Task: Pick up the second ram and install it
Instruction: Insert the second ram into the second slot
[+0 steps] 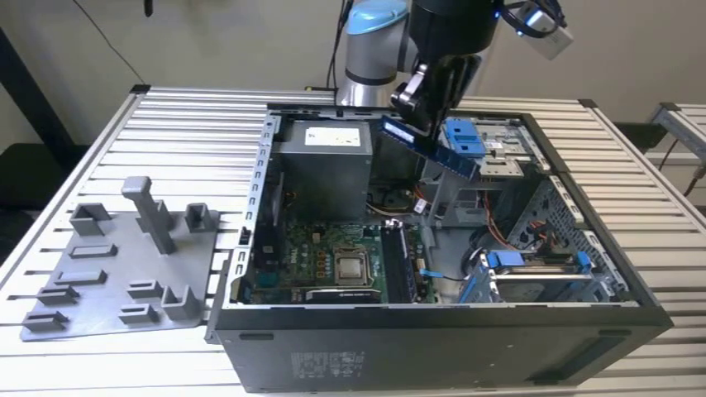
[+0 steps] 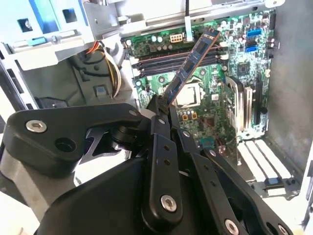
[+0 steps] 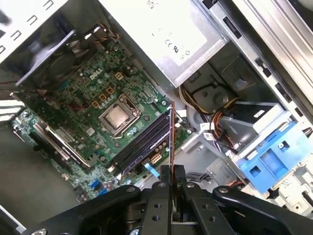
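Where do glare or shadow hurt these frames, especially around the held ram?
Exterior view: the table is bright and the case interior is shadowed, so the second ram reads dark. Second wrist view: the drive bay is washed out, the ram evenly lit against the motherboard. First wrist view: the power supply glares pale; the ram shows edge-on in the gripper.

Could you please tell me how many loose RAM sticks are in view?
1: the second ram, gripped near its middle by the gripper, tilted over the computer case. Any seated on the motherboard may be hidden.
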Available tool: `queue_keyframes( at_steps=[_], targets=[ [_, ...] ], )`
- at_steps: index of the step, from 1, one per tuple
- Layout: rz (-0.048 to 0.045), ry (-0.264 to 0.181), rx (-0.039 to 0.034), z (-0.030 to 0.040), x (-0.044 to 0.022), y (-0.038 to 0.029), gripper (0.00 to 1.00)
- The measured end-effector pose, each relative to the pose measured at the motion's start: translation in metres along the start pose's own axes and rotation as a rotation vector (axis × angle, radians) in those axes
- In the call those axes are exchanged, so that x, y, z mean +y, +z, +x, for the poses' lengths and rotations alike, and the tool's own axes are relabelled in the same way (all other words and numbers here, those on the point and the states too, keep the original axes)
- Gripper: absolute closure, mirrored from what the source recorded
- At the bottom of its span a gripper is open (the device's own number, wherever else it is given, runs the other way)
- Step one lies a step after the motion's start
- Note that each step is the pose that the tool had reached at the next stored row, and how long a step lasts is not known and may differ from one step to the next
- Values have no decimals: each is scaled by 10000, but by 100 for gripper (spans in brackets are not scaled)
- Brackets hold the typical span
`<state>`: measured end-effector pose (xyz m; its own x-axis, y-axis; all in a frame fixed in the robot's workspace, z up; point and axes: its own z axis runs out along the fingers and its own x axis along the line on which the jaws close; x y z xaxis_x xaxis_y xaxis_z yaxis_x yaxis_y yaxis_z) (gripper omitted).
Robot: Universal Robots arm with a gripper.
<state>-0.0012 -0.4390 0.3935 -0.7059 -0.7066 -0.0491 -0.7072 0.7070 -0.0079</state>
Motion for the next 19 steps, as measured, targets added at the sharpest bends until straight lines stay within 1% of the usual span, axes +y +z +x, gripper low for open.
queue_keyframes(
  at_steps=[19],
  targets=[
    [100,2406,70,0,0,10,86]
  ],
)
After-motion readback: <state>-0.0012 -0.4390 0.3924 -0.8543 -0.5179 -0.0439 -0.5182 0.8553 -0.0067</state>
